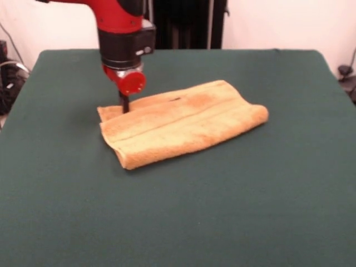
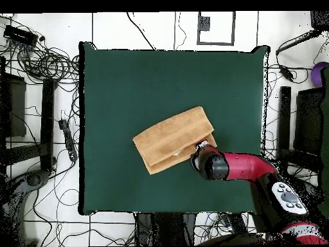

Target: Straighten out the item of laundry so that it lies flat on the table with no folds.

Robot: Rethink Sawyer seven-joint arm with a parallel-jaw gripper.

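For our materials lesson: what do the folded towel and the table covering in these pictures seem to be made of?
The towel looks like soft terry cloth, orange-tan: its surface is nubby and matte, and its folded edges are thick and rounded. The table seems covered in dark green felt-like fabric: flat, dull, without shine; the exact fibre cannot be told.

Red arm (image 1: 114, 14) with black wrist block, round red cap, thin dark claw (image 1: 124, 103).
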